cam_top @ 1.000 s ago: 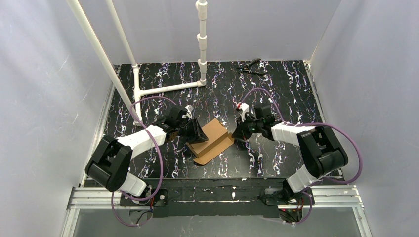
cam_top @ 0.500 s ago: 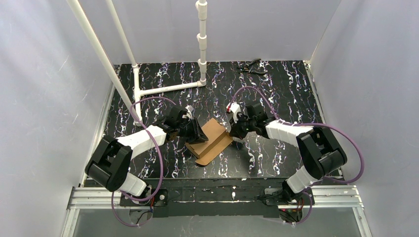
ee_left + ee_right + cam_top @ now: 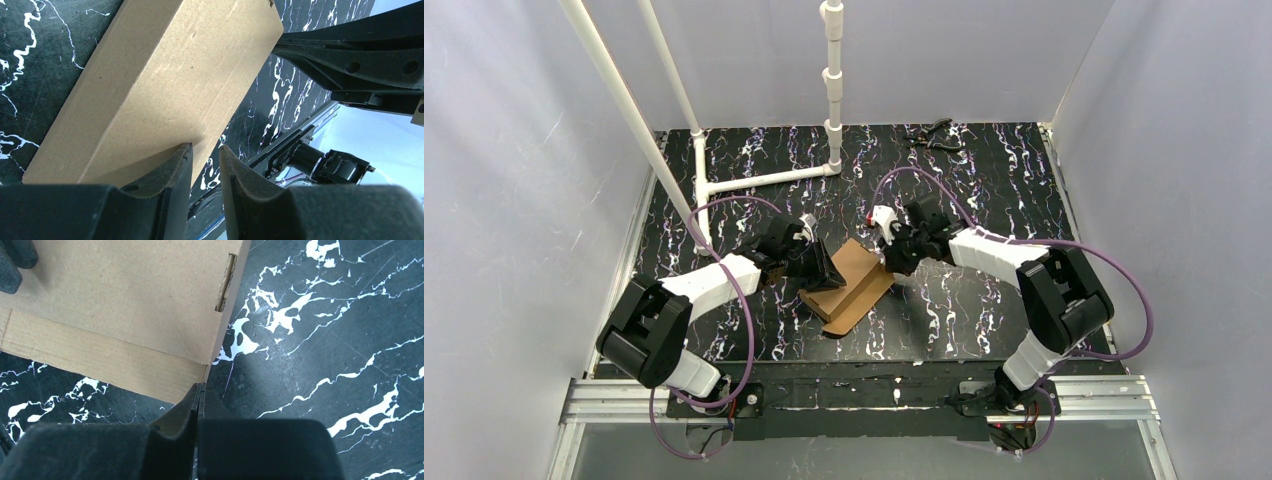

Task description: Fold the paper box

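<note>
The paper box (image 3: pixel 852 285) is a partly folded brown cardboard sheet lying mid-table between both arms. My left gripper (image 3: pixel 826 272) is at its left side. In the left wrist view the jaws (image 3: pixel 205 149) stand narrowly open with the cardboard's edge and table showing in the gap. The left finger (image 3: pixel 172 165) rests against the long cardboard panel (image 3: pixel 165 75). My right gripper (image 3: pixel 889 262) is at the box's right corner, shut with nothing between its fingers. Its tip (image 3: pixel 200 386) touches the corner of the cardboard (image 3: pixel 125 300), beside a slot cut in the panel.
A white pipe frame (image 3: pixel 764 180) lies on the back left of the black marbled table (image 3: pixel 984 190), with an upright pipe (image 3: pixel 832 80). Pliers (image 3: pixel 934 135) lie at the back edge. White walls close in both sides.
My right gripper has moved left and a little away from me, up to the box's right corner. The left arm has held still. The box's right side has shifted slightly.
</note>
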Robot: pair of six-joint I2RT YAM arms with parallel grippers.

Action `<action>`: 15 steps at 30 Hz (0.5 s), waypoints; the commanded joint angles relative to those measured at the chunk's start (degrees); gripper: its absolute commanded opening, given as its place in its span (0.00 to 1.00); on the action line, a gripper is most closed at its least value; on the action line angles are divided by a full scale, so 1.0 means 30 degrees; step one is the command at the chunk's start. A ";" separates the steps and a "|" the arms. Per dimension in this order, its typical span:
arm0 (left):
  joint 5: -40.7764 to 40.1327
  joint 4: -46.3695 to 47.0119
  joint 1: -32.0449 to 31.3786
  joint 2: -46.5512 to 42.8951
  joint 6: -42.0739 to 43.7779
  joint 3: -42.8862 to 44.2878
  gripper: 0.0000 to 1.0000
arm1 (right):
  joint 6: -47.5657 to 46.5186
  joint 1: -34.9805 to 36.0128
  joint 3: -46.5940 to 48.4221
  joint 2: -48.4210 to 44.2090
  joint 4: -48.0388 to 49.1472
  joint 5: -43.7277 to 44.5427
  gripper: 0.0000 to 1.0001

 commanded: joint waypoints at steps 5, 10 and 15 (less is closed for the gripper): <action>-0.0125 -0.1508 -0.0178 0.0195 0.0520 -0.0054 0.26 | -0.1557 0.0523 0.2338 0.1159 -0.2173 0.0463 0.04; -0.0045 -0.1512 -0.0178 0.0334 0.0485 0.0117 0.26 | -0.2235 0.0523 0.3427 0.1721 -0.3418 0.0477 0.04; -0.0043 -0.1717 -0.0178 0.0481 0.0626 0.0444 0.26 | -0.2777 0.0538 0.4731 0.2392 -0.4623 0.0263 0.04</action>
